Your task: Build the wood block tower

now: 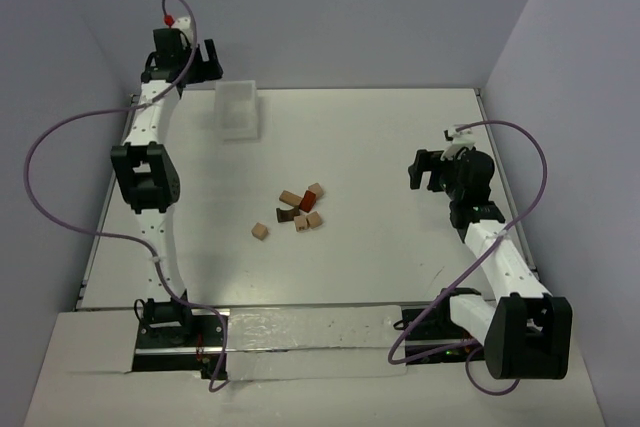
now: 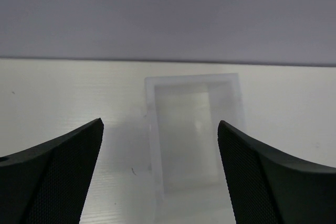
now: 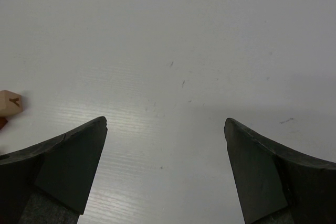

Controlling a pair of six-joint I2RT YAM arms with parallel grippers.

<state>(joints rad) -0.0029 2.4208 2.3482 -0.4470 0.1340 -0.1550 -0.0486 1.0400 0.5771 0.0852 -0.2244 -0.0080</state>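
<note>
Several small wooden blocks (image 1: pixel 301 207), light tan, dark brown and reddish-brown, lie in a loose cluster at the middle of the table. One tan block (image 1: pixel 260 232) lies apart to the left. No stack stands. My left gripper (image 1: pixel 207 59) is open and empty at the far left, over the white bin (image 2: pixel 191 135). My right gripper (image 1: pixel 420 169) is open and empty, to the right of the cluster. In the right wrist view a tan block (image 3: pixel 9 103) shows at the left edge.
The white rectangular plastic bin (image 1: pixel 238 108) stands at the back left of the white table (image 1: pixel 400 137). Purple cables loop beside both arms. A clear strip lies along the near edge (image 1: pixel 300 332).
</note>
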